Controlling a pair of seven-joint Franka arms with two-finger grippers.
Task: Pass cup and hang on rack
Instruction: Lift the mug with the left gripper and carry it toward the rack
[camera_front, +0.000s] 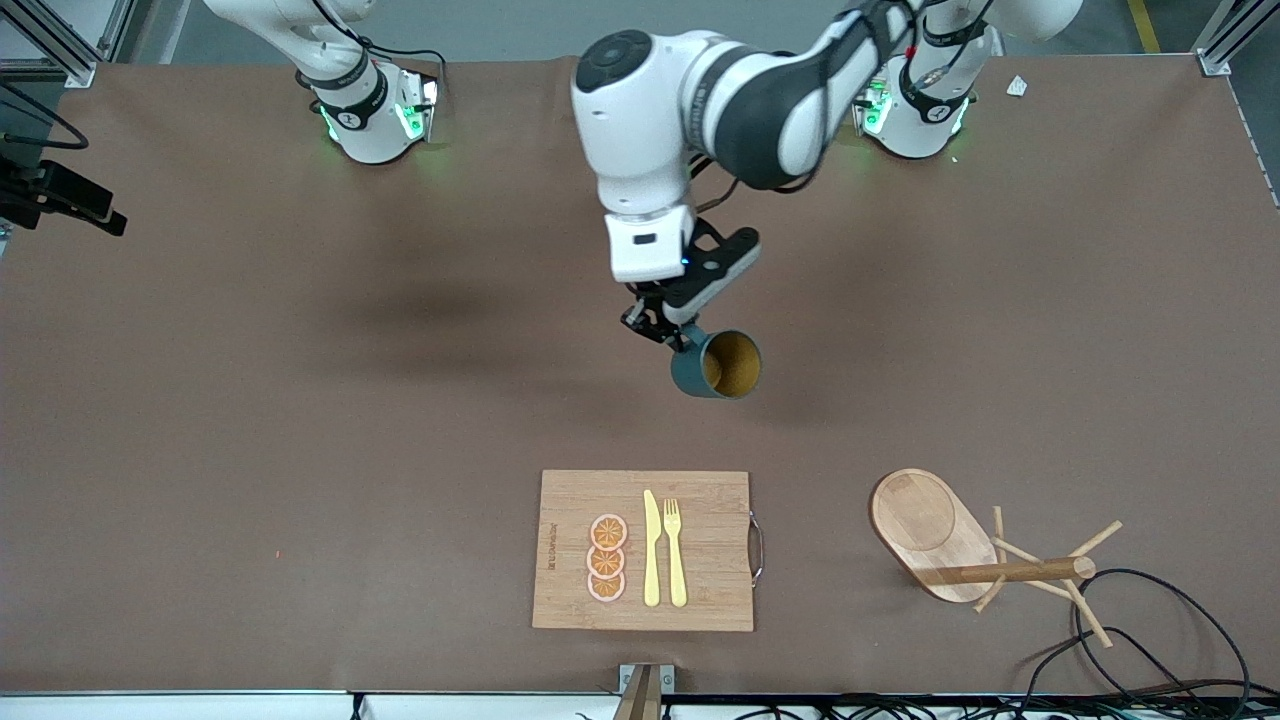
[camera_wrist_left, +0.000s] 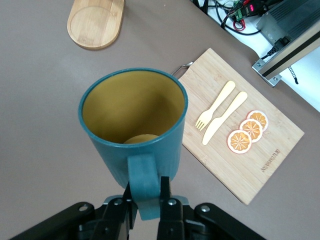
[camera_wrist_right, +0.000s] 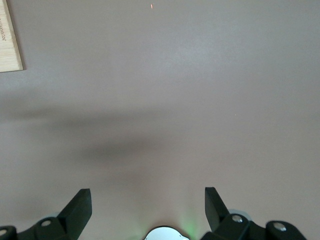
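My left claw (camera_wrist_left: 146, 196) pinches the cup (camera_front: 716, 365) handle over the tabletop (camera_front: 300, 400); right claw (camera_wrist_right: 147, 207) waits spread. I'd align handle with a rack (camera_front: 960, 550) peg.

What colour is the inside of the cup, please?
Mustard yellow inside the cup, clearest in the left wrist view.

A rectangular bamboo cutting board (camera_front: 643, 550) lies at the lower centre of the front view on the brown table (camera_front: 250, 400). On it sit three orange slices (camera_front: 606, 558) in a column, with a yellow knife (camera_front: 651, 548) and yellow fork (camera_front: 675, 551) beside them. Black cables (camera_front: 1150, 640) loop at the lower right corner.
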